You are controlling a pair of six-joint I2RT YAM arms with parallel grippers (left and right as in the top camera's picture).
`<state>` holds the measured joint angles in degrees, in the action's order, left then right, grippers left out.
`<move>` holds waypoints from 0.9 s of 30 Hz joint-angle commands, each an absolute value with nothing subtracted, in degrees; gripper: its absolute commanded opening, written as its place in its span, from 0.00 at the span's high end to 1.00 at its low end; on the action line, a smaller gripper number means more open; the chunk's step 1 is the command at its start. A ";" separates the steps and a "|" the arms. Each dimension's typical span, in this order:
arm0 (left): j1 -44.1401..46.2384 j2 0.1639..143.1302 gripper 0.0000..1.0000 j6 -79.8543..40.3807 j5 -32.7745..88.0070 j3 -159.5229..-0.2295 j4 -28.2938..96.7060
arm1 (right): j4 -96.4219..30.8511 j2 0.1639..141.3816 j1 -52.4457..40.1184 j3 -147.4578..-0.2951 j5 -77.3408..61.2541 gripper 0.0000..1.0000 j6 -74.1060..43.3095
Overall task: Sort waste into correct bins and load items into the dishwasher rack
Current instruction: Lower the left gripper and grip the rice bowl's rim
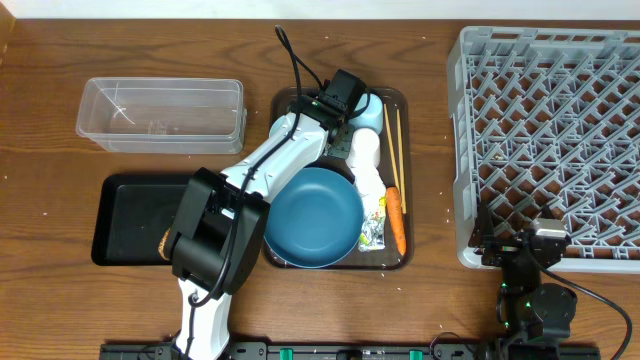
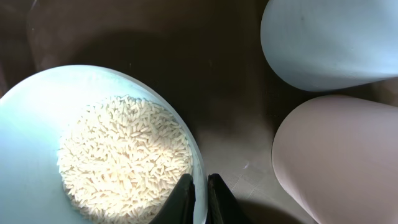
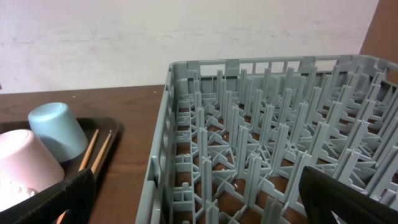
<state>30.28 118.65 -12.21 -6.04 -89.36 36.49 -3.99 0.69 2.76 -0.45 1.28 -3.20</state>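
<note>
The grey rack (image 1: pixel 550 140) fills three o'clock, my right claw (image 3: pixel 196 180) spread wide at its six o'clock edge. At twelve o'clock on the brown tray (image 1: pixel 408 120), my left claw (image 2: pixel 200 186) pinches the rim of the pale-blue bowl (image 2: pixel 37 124); so thin a grip could slip and spill the rice (image 2: pixel 118 155). No writing legible

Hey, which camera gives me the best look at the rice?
Left wrist: the rice lies in the pale-blue bowl up close, grains distinct. Overhead, the left arm covers it. The right wrist view doesn't reach it.
</note>
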 commanded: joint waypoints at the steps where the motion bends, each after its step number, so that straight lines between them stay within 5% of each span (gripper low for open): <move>1: 30.20 117.23 0.89 -12.62 -6.90 -89.17 36.82 | -4.10 0.38 3.36 -0.32 1.48 0.01 -3.09; 9: 30.20 118.89 0.75 -12.86 -6.44 -89.14 37.87 | -4.10 0.38 3.36 -0.32 1.48 0.01 -3.09; 27: 30.24 120.14 0.75 -13.65 -6.44 -88.23 38.52 | -4.10 0.38 3.36 -0.32 1.48 0.01 -3.09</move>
<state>30.28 118.87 -12.58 -6.02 -88.77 38.52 -3.97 0.69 2.76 -0.45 1.28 -3.20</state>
